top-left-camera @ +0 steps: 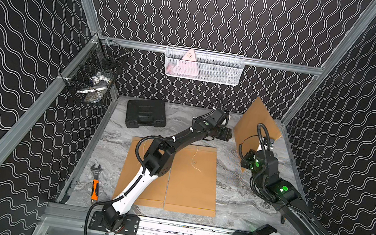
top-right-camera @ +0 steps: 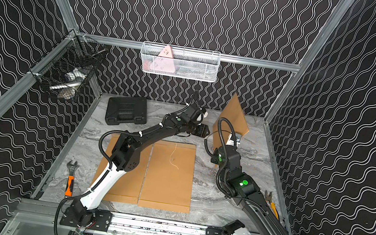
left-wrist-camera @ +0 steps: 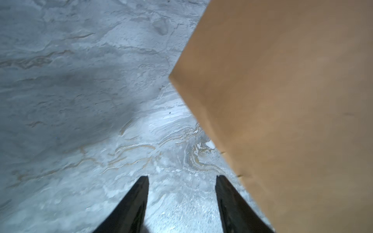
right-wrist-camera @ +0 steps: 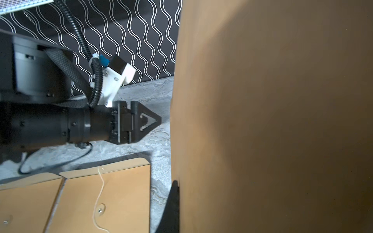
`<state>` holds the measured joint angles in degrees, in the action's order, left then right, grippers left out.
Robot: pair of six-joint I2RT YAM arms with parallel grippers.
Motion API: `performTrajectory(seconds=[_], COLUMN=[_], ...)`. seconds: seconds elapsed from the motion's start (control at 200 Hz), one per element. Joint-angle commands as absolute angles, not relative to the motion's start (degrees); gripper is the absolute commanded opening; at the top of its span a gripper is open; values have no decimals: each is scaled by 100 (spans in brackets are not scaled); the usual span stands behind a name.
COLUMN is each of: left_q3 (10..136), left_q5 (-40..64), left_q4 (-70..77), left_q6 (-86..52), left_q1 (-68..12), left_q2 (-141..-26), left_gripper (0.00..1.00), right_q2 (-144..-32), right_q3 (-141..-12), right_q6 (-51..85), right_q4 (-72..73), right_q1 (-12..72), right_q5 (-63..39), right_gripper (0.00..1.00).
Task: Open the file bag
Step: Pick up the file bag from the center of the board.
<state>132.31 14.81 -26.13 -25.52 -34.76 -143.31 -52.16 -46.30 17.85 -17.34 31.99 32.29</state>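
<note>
A plain brown kraft file bag (top-left-camera: 255,122), smooth and stiff, stands tilted right of centre in both top views above the marble table (top-left-camera: 232,200), its edge pinched by the closed right gripper (right-wrist-camera: 177,183), with the left gripper (left-wrist-camera: 181,178) just beside it, jaws parted and empty.

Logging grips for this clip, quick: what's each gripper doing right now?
Left gripper: open, holding nothing.
Right gripper: shut on raised bag.
</note>
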Motion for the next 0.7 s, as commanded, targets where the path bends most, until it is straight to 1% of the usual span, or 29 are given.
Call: performTrajectory(seconds=[0.0,0.155,0.325,0.515,0.696], left_q3=[13080,12896,12289,11851,11978], left_q5=[1927,2224,2338,2248,2741], left_q4=[-2716,-2777,-2628,-2519,-2338], left_q6=[-2861,-3021,-3163,-3296,-3742], left_q1=[-3229,-2859,-2504,-2116,-1680], left_q2=[-12216,-11812,-11112,-10358,-10027], left_gripper=[59,60,60,61,63], right_q2=[-5250,-5410,-5619,-5837,-6059], right_q3=[-4764,-4917,-5053,-5147,-5221], right_q6=[1081,509,60,-239,-469], right_q4=[-1664,-1488,-1260,-1109,-952], right_q1=[3466,4020,4542,5023,5388], right_q5=[3886,4476,4980,5231,5399], right_gripper=[0,0,0,0,0])
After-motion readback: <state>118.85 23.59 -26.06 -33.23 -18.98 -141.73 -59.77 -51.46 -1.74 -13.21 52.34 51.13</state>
